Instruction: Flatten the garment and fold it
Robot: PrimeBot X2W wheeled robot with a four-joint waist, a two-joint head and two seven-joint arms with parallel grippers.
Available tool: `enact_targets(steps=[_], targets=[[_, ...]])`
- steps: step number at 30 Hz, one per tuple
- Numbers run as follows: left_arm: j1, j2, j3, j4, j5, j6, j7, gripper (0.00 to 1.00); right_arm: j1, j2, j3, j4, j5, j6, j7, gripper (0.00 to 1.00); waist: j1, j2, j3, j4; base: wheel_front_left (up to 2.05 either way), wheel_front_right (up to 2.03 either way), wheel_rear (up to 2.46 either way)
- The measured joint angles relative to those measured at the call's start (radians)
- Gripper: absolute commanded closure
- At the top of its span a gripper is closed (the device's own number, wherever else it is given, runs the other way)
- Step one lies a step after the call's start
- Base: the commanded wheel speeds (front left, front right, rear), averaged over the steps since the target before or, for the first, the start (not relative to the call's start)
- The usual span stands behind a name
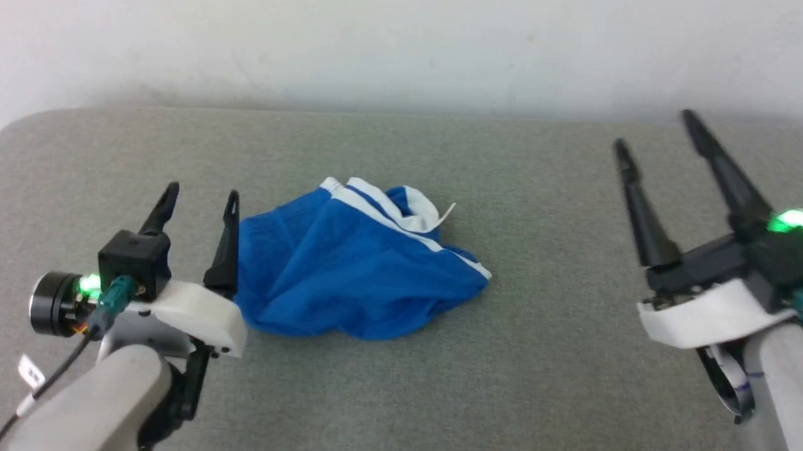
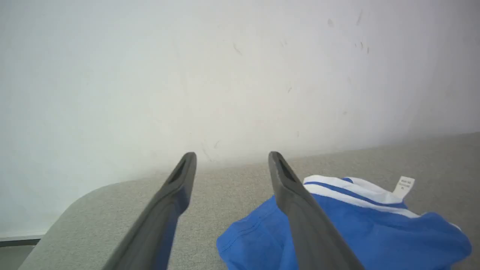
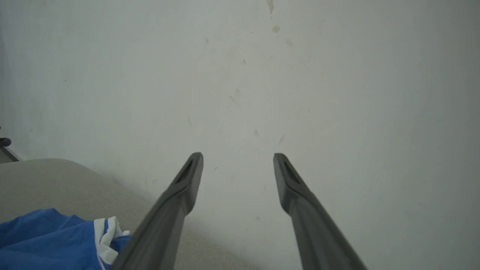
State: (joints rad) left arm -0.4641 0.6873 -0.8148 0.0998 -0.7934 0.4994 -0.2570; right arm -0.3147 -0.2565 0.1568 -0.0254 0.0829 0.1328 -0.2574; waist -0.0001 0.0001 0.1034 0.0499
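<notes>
The garment (image 1: 351,271) lies crumpled in a blue heap near the middle of the grey table (image 1: 405,150), folds hiding its true outline. The white waistband (image 1: 416,216) is bunched at the far side, and the label (image 2: 404,185) stands up there, its print too small to read. Just left of the garment, the left gripper (image 1: 201,193) has its fingers apart with no cloth between them. Its nearer finger (image 2: 300,210) covers part of the blue edge, so contact cannot be judged. Well to the garment's right, the right gripper (image 1: 655,131) is spread wide and holds nothing.
</notes>
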Motion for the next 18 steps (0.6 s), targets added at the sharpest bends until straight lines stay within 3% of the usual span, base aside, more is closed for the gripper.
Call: enact_targets(steps=[5,10,15,18], targets=[[0.137,-0.118,0.224,-0.111,0.203,0.036,0.0,0.0,-0.14,-0.184,0.308,0.161,0.139,0.0,0.019,0.0,0.0001,0.0,-0.002,0.046,0.0,0.0,0.0],[0.268,-0.242,0.371,-0.175,0.349,0.043,0.0,0.0,-0.322,-0.314,0.643,0.229,0.391,0.0,0.184,0.0,0.0001,-0.0001,0.013,0.088,0.0,0.0,0.0],[0.322,-0.35,0.468,-0.174,0.434,-0.026,0.0,0.0,-0.487,-0.392,0.906,0.256,0.687,0.0,0.456,0.0,0.0002,0.0,0.049,0.127,0.0,0.0,0.0],[0.322,-0.413,0.503,-0.164,0.479,-0.076,0.0,0.0,-0.582,-0.416,1.023,0.278,0.773,0.0,0.561,0.0,0.0002,0.0,0.078,0.15,0.0,0.0,0.0]])
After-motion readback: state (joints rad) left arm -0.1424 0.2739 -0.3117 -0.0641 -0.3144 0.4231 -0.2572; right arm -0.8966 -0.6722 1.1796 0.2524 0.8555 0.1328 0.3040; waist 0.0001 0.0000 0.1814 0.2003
